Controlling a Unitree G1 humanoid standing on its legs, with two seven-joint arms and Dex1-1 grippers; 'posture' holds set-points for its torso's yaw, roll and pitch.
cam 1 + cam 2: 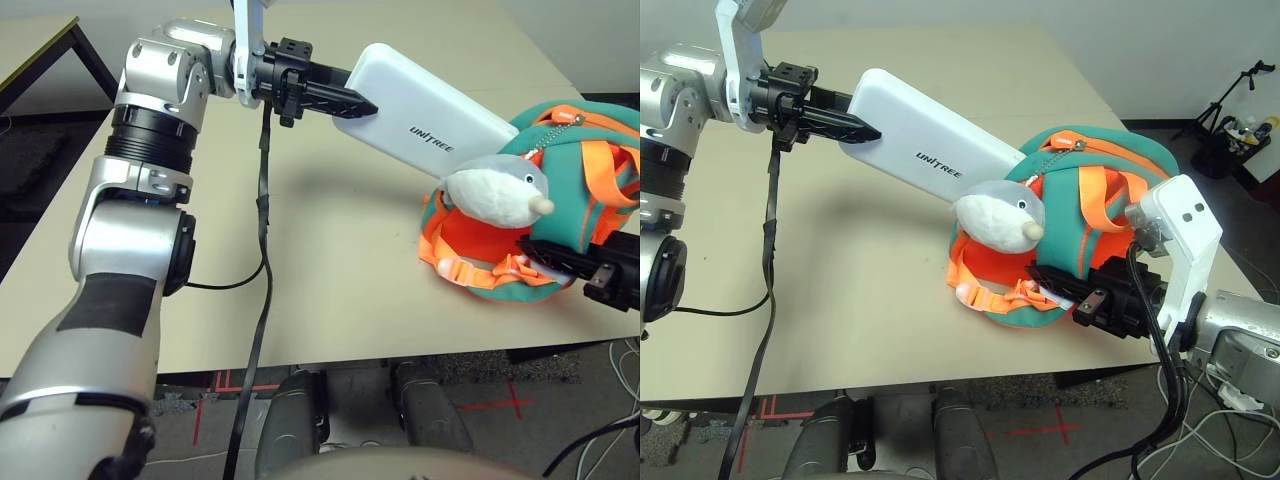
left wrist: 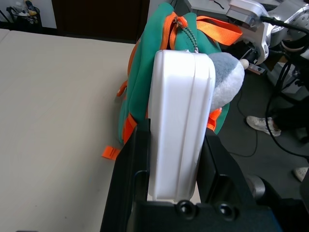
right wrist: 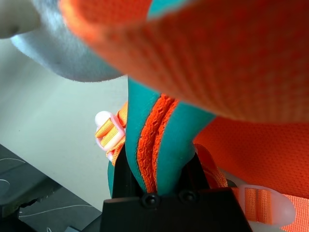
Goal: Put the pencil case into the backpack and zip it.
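The left gripper (image 1: 345,97) holds the pencil case (image 1: 430,115) at the backpack (image 1: 1095,200). The right gripper (image 1: 1080,290) pinches the backpack's edge. Zipping is left.

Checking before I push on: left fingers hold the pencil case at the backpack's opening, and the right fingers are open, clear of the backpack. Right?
Not quite. The right gripper is shut on the backpack's teal and orange edge, as the right wrist view shows. The rest stands: the left gripper holds the pencil case at the backpack.
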